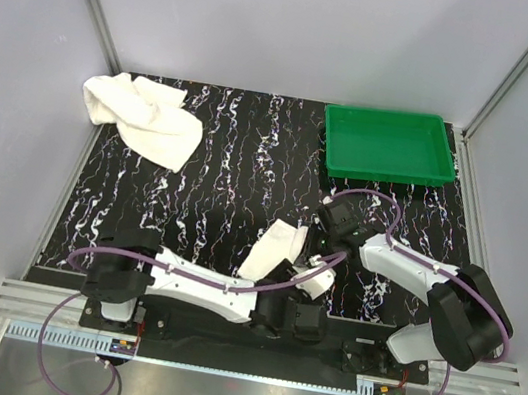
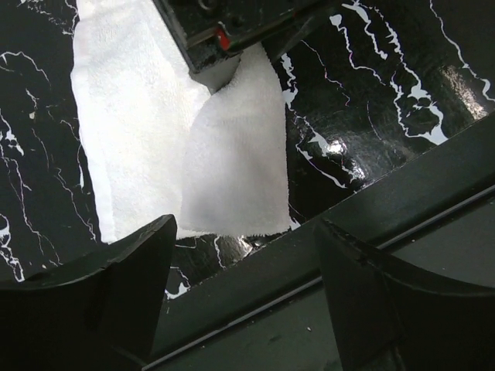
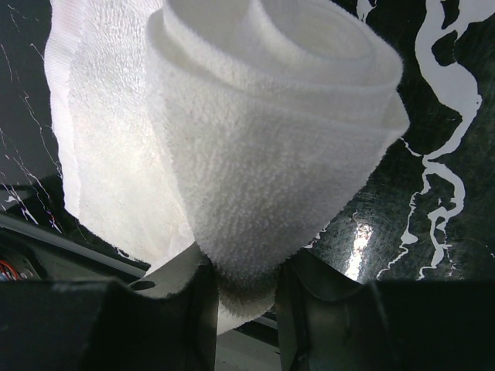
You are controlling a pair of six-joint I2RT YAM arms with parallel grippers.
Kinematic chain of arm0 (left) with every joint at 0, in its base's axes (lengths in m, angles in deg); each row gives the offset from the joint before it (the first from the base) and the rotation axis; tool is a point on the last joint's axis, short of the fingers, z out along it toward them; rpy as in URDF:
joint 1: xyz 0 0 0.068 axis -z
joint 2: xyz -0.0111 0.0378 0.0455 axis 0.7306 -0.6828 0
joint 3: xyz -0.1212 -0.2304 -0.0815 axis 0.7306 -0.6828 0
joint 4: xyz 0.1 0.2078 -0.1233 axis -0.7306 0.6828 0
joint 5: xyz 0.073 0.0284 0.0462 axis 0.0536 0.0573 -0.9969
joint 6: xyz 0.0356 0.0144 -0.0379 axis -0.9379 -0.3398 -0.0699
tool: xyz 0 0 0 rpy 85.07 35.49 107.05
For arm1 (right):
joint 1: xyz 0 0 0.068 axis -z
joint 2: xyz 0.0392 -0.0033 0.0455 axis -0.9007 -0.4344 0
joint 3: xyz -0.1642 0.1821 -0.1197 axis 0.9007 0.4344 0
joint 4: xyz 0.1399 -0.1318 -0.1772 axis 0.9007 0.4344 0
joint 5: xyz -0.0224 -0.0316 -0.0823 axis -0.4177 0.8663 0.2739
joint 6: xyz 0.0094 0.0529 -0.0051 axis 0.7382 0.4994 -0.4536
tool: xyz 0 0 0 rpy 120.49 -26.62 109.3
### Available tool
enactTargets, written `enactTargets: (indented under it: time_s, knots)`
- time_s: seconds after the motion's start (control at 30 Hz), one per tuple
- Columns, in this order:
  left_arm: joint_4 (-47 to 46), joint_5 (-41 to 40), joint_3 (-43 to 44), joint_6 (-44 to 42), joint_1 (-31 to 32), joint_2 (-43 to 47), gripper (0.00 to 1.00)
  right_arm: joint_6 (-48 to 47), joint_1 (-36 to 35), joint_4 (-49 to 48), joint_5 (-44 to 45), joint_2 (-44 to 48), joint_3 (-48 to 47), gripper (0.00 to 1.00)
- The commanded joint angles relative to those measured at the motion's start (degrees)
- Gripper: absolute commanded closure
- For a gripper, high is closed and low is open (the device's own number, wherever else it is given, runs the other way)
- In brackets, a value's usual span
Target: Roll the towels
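Observation:
The smaller white towel (image 1: 273,250) lies near the table's front middle, partly folded over. In the right wrist view it (image 3: 255,154) shows as a loose roll of several layers. My right gripper (image 3: 244,270) is shut on that rolled end and sits at the towel's right edge in the top view (image 1: 309,249). The left wrist view shows the towel (image 2: 139,116) lying flat with one flap lifted by the right gripper (image 2: 213,54). My left gripper (image 2: 246,228) is open and empty at the table's front edge (image 1: 289,301), just short of the towel. The larger towel (image 1: 146,117) lies crumpled at the far left corner.
A green plastic tray (image 1: 387,145) stands at the back right. Grey walls close in the table on three sides. A metal rail (image 1: 250,342) runs along the near edge by the arm bases.

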Motion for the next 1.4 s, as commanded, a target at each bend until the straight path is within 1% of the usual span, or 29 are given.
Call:
enactTargets:
  time_s: [0.0,0.2,0.27,0.37,0.47,0.6,0.63,0.7,0.73,0.8,0.87,0.93,1.0,1.03,1.1,1.13,1.27,1.37]
  knots:
    - [-2.97,-2.88,2.13,-4.73,0.20,-1.53,0.23,-1.52,-0.30,3.65,1.61,-1.17,-0.56,0.90]
    - [-7.55,-1.82,1.78,-7.64,-0.06,-7.58,0.23,-1.60,-0.39,4.35,1.35,-0.82,-0.92,0.91]
    - [-7.90,-1.21,2.22,-7.21,-0.59,-9.96,0.23,-1.61,-0.39,4.61,1.35,-0.47,-0.74,0.91]
    - [-7.99,-0.94,2.22,-6.77,-1.03,-11.46,0.26,-1.78,-0.39,5.40,1.52,0.41,-0.39,0.91]
    - [-7.64,-1.12,1.34,-5.80,-1.47,-11.46,0.31,-1.69,-0.39,5.67,1.70,1.11,0.05,0.91]
    - [-8.78,-0.77,-0.50,-5.27,-2.09,-10.58,0.49,-1.17,-0.47,4.97,1.18,1.11,0.66,0.91]
    - [-9.04,-0.77,-1.03,-5.27,-2.17,-10.32,0.59,-1.16,-0.47,4.88,1.09,1.11,0.84,0.91]
    - [-9.22,-0.59,-1.21,-5.36,-2.26,-10.14,0.68,-1.08,-0.39,4.88,1.09,1.02,0.93,0.91]
    - [-9.13,-0.59,-1.21,-5.36,-2.26,-9.97,0.77,-1.16,-0.39,5.05,1.09,1.20,1.02,0.91]
    - [-8.61,-0.51,-1.30,-5.10,-2.26,-9.71,0.83,-1.34,-0.39,5.84,1.87,1.29,0.75,0.90]
    - [-8.43,0.02,-1.91,-4.92,-2.26,-8.92,0.91,-1.78,-0.39,6.80,2.58,1.73,0.23,0.87]
    - [-8.52,0.64,-3.13,-4.22,-2.26,-7.17,0.97,-2.13,-0.30,8.12,4.51,1.55,-0.56,0.77]
    - [-9.04,2.13,-4.80,-3.43,-2.26,-4.62,0.99,-2.66,-0.21,9.88,6.61,1.46,-1.88,0.65]
    - [-9.30,2.74,-5.25,-3.08,-2.44,-3.65,0.99,-2.92,-0.04,10.41,7.23,1.46,-2.32,0.51]
    - [-9.83,4.76,-7.17,-2.03,-2.61,-0.84,1.00,-3.36,0.92,11.47,8.20,1.46,-3.55,0.38]
    - [-10.18,5.38,-7.88,-1.67,-2.87,0.13,1.00,-3.62,1.54,11.99,8.29,1.64,-4.08,0.29]
    - [-12.81,9.77,-11.84,0.09,-3.93,4.61,1.00,-5.55,5.23,14.54,8.21,3.13,-7.41,0.20]
    - [-14.48,11.70,-14.12,0.88,-4.72,6.99,1.00,-7.31,8.47,16.56,10.05,3.92,-11.18,0.19]
